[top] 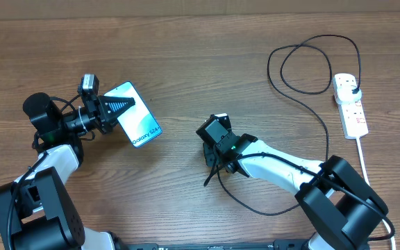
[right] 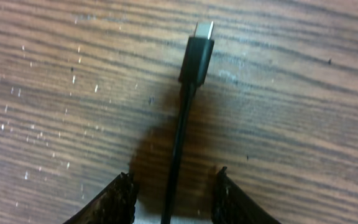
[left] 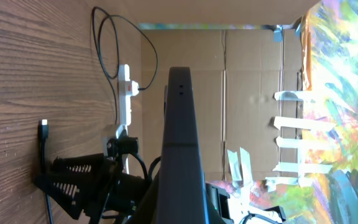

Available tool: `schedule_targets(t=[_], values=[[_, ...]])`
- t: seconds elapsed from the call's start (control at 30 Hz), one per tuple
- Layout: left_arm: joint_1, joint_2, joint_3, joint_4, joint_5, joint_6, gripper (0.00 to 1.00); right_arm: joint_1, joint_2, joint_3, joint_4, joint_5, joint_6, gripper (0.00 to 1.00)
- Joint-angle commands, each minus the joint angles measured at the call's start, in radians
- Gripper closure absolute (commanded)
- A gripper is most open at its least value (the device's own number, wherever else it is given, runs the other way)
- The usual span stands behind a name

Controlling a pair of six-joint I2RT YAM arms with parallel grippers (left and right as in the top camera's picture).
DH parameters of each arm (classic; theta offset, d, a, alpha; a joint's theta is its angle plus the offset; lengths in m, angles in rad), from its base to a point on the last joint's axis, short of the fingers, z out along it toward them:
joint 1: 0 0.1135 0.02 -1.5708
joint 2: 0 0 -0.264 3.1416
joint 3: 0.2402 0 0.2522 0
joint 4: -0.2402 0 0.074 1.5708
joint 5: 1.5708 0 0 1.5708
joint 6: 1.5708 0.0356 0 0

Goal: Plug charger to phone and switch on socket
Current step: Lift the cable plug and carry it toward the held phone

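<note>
The left end effector [top: 114, 107] is clamped on the left end of the phone [top: 139, 117]. It holds the phone tilted off the desk [top: 186, 55], lit screen up. The free end points right, probably so that its port faces the other arm. The port itself is too small to make out. In the left wrist view the phone shows edge-on, pointing across the desk.

To the right of the phone, near but apart, the right end effector [right: 171, 193] points down at the desk over the loose end of the charger [top: 325, 132]. Its fingertips [right: 117, 196] are spread on either side of the thin cable. Neither visibly touches it, so this looks like a line-up for a grasp rather than a hold. The tip [right: 197, 53] reaches just past the fingertips, low over the wood. A grip just behind the tip would leave it short and stiff enough to steer into the port. The slack cable trails back under that arm.

Far right of the phone lies the socket [top: 351, 104], the cable looping round to it. The plug [top: 351, 85] sits at its far end, apparently already pushed in. The switch positions cannot be read. I judge that mating the tip with the phone comes first and the switch last.
</note>
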Motion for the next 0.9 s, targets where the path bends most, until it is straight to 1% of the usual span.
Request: schedule_targets(t=[0.0,0.1,0.23,0.43,0.5,0.67,0.77,0.87], values=[[-0.002,0.001,0.014,0.006,0.027,0.024,0.96,0.002,0.047,-0.003,0.001,0.011,0.013,0.58],[-0.002,0.001,0.014,0.006,0.027,0.024,0.96,0.005,0.071,-0.003,-0.005,0.01,0.015,0.59],[-0.002,0.001,0.014,0.004,0.027,0.02,0.96,0.005,0.098,0.002,-0.056,-0.05,0.017,0.68],[-0.002,0.001,0.014,0.003,0.027,0.02,0.96,0.005,0.104,0.035,-0.185,-0.138,0.017,0.7],[-0.002,0.001,0.014,0.003,0.027,0.02,0.96,0.005,0.109,0.046,-0.201,-0.145,0.016,0.75],[-0.002,0.001,0.014,0.002,0.027,0.019,0.96,0.005,0.155,0.076,-0.223,-0.171,-0.004,0.96],[-0.002,0.001,0.014,0.002,0.027,0.02,0.96,0.002,0.161,0.08,-0.222,-0.172,-0.027,0.96],[-0.002,0.001,0.014,0.003,0.027,0.02,0.96,0.0,0.159,0.081,-0.224,-0.213,-0.085,0.96]])
